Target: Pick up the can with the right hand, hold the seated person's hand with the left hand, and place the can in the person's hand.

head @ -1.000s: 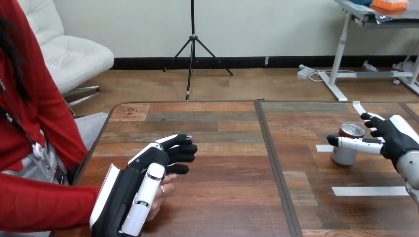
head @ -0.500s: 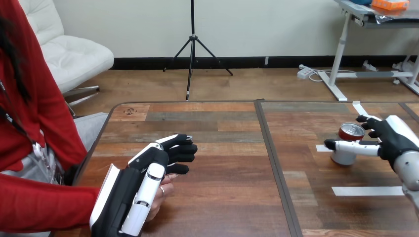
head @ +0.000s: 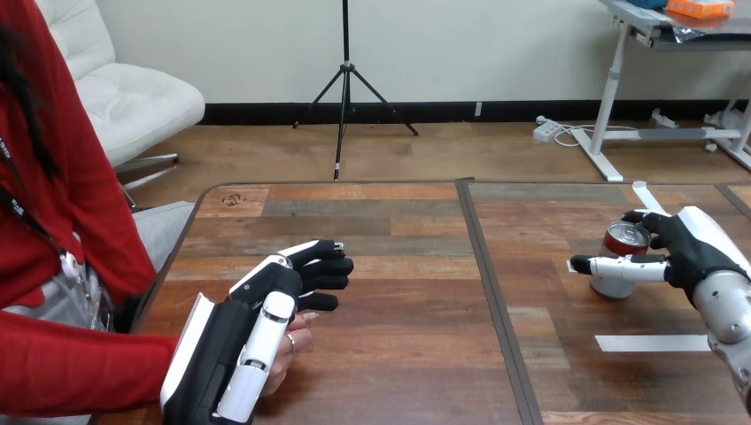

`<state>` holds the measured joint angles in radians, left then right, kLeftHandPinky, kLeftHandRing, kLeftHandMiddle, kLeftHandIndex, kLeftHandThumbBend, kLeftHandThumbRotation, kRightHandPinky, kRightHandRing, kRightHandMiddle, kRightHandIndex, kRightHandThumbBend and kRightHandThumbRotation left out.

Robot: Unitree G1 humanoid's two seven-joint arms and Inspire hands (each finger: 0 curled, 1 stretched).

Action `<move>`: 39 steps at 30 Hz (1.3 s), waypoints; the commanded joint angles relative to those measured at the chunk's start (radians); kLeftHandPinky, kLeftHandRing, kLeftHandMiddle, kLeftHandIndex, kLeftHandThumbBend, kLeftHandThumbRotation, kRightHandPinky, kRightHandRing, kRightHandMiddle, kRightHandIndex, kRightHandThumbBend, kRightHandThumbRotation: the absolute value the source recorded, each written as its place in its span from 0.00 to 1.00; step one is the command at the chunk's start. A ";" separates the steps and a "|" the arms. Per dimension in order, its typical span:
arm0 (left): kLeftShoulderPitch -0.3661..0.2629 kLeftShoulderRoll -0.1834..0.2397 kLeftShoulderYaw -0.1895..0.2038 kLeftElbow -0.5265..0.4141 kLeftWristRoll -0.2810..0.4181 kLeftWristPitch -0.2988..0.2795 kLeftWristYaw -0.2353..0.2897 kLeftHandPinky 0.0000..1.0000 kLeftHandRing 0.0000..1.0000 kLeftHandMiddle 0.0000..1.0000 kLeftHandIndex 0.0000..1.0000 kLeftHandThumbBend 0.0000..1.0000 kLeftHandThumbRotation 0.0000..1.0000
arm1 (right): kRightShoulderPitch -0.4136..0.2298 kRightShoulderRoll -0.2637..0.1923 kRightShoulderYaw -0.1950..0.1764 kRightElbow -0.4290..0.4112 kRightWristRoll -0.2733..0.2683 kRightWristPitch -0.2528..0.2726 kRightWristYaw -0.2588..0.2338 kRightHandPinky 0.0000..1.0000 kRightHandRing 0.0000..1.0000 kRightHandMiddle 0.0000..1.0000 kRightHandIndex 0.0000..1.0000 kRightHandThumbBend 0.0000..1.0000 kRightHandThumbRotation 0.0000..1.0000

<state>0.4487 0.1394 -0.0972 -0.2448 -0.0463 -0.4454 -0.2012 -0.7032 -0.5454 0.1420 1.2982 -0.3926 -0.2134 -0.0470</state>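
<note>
Closer now, right hand [head: 686, 252] curls round the upright red-and-silver can [head: 610, 284].

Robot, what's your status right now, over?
Right hand curled round can, upright on table. Left hand over the person's hand. Nothing stands between them.

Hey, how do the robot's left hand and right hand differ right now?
The left hand lies over the person's hand near the table's left edge; the right hand is at the upright can on the right. The left hand's white back faces left; the right hand is turned sideways, thumb across the can's front, fingers behind its rim. Whether the left grips, I cannot tell. Both are black-and-white.
</note>
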 commanded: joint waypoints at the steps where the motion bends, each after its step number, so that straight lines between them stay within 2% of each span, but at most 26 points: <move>1: -0.061 -0.001 0.014 -0.002 -0.017 -0.023 -0.006 0.68 0.73 0.73 0.73 0.27 1.00 | -0.075 0.021 0.010 -0.006 -0.006 -0.016 -0.023 0.78 0.86 0.87 0.84 1.00 0.41; 27: -0.062 -0.005 0.022 0.000 -0.007 -0.033 0.003 0.68 0.72 0.72 0.72 0.26 1.00 | -0.074 0.033 0.016 -0.003 -0.007 -0.051 -0.025 0.75 0.78 0.78 0.74 0.95 0.25; 39: -0.060 -0.005 0.025 -0.001 -0.005 -0.034 0.003 0.68 0.72 0.71 0.72 0.26 1.00 | -0.077 0.034 0.019 -0.003 -0.010 -0.046 -0.025 0.71 0.74 0.73 0.71 0.91 0.18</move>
<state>0.4398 0.1389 -0.0865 -0.2430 -0.0466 -0.4510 -0.2036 -0.7048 -0.5233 0.1539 1.2985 -0.4007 -0.2434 -0.0654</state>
